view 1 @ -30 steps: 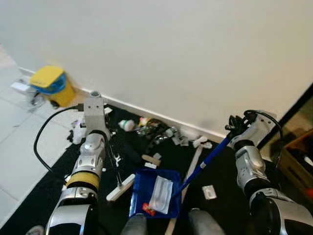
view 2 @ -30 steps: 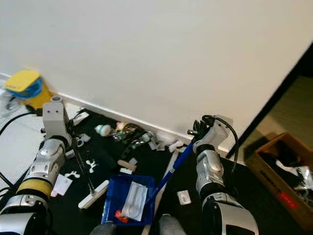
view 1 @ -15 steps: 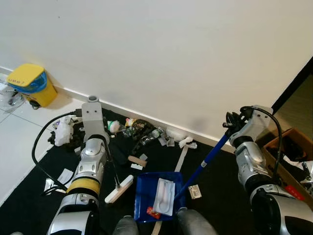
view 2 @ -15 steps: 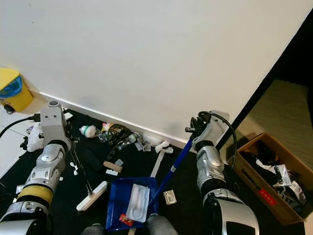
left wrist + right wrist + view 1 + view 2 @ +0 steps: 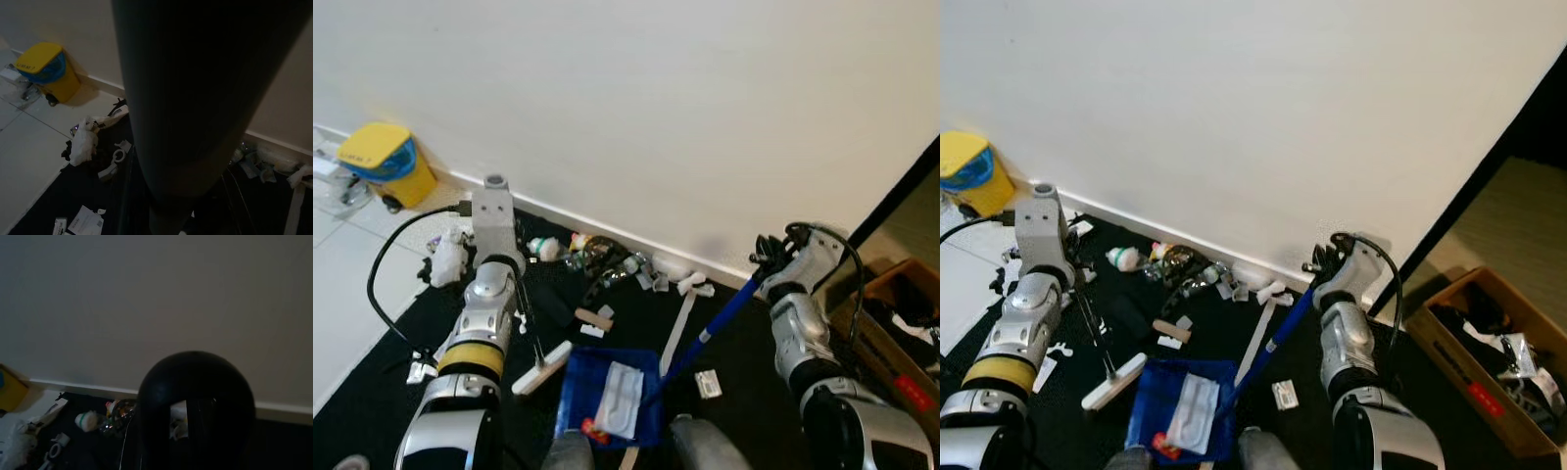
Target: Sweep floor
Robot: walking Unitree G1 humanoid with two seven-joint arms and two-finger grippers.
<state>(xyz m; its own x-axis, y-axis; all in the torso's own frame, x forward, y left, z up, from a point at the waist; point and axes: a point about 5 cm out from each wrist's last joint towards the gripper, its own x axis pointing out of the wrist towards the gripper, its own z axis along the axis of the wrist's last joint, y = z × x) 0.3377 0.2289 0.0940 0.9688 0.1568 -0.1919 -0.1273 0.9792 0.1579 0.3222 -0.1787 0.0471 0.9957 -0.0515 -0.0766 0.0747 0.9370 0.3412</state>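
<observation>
Right gripper (image 5: pixel 766 262) clamps the blue dustpan handle (image 5: pixel 717 325); left gripper (image 5: pixel 514 294) grips the broom (image 5: pixel 540 367). At ten o'clock, a yellow bin (image 5: pixel 46 71); the right eye view adds a cardboard box (image 5: pixel 1489 377).

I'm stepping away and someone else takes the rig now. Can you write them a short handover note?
Left gripper holds the thin handle of the white-headed broom, whose head rests on the black mat beside the dustpan.
Right gripper holds the blue handle of the blue dustpan, which lies flat on the mat at the robot's feet.
Done: a white wrapper and a small red scrap are in the pan.
Left: the litter pile along the wall's baseboard, a long white strip, a small packet and paper scraps on the mat.
</observation>
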